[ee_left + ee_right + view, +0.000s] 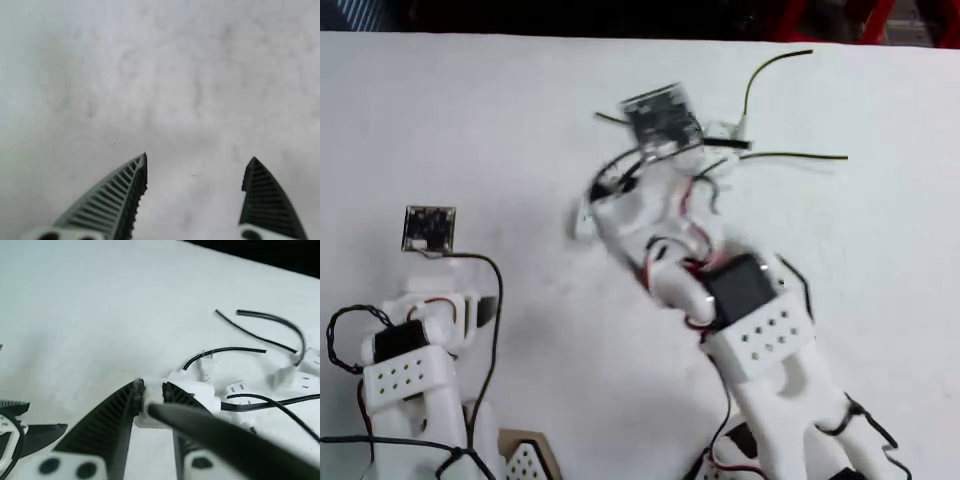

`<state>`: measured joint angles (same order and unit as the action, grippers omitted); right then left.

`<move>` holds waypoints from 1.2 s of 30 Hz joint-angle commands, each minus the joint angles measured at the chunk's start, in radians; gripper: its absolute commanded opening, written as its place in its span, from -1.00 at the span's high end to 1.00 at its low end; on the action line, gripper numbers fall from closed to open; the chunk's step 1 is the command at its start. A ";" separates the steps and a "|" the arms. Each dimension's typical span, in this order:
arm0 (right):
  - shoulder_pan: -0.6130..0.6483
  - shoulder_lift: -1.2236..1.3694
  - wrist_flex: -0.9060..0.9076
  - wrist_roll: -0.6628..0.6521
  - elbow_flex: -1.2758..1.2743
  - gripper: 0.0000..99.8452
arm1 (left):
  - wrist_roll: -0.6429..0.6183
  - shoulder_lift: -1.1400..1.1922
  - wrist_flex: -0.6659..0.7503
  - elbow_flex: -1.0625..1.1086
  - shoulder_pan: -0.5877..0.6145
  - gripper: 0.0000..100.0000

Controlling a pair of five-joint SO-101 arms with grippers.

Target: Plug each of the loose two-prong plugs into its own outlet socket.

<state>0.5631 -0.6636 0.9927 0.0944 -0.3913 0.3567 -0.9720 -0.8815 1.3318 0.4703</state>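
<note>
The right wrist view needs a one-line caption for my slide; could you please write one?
Right gripper shut on a white corded connector, more loose connectors beyond on the white table.

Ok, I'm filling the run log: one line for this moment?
left end effector: open above table | right end effector: shut on white connector
</note>
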 commanded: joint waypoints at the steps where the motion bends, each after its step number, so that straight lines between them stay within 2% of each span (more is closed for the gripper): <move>1: -0.097 -0.054 0.001 0.000 0.087 0.97 | -0.002 -0.021 0.017 0.000 0.008 0.39; 8: -0.294 -0.035 -0.021 -0.002 0.132 0.97 | -0.002 -0.021 0.017 0.000 0.008 0.39; 14: -0.438 0.096 -0.087 -0.020 0.132 0.97 | -0.002 -0.021 0.015 0.002 0.008 0.39; 18: -0.499 0.255 -0.162 -0.114 0.132 0.97 | -0.002 -0.021 0.015 0.002 0.008 0.39; 24: -0.584 0.506 -0.308 -0.137 0.135 0.97 | -0.002 -0.021 0.015 0.002 0.008 0.39; 30: -0.630 0.720 -0.444 -0.252 0.141 0.96 | -0.002 -0.021 0.015 0.002 0.008 0.39; 32: -0.636 0.777 -0.447 -0.256 0.166 0.93 | -0.002 -0.021 0.015 0.002 0.008 0.39; 36: -0.644 0.858 -0.361 -0.249 0.258 0.74 | -0.002 -0.021 0.015 0.002 0.008 0.39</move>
<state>-0.0660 0.1864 0.5892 -0.1450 -0.2332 0.3567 -0.9720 -0.8815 1.3318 0.4703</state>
